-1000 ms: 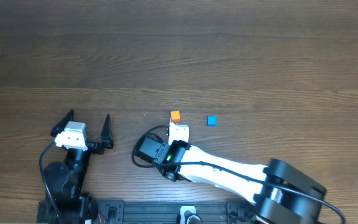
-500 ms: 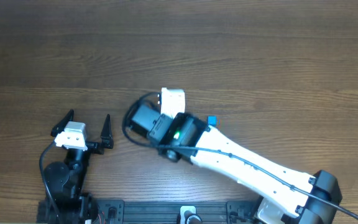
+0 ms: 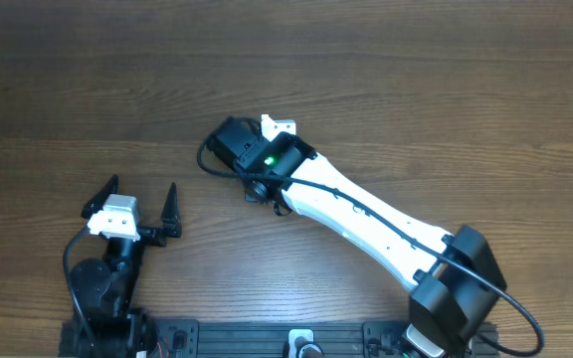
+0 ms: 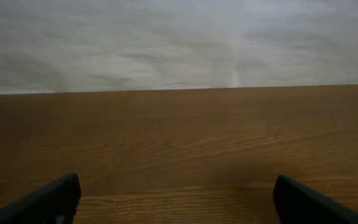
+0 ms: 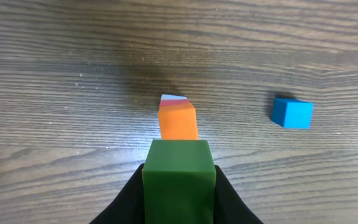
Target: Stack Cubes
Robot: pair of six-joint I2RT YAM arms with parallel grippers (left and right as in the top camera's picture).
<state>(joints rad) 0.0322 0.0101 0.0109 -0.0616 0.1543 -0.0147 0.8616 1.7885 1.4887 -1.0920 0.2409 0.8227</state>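
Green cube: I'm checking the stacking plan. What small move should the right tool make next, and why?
Probably shift the green cube squarely over the orange cube: the right tool grips it lifted, and it looks offset from that cube.

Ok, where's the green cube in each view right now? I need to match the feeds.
Top view: hidden beneath the wrist end of the right arm.
Left wrist view: not in it; that camera faces bare tabletop and wall.
Right wrist view: green cube clamped in the right pincer, orange cube just beyond it.
Shared landmark: the wood-grain tabletop, seen in all three.
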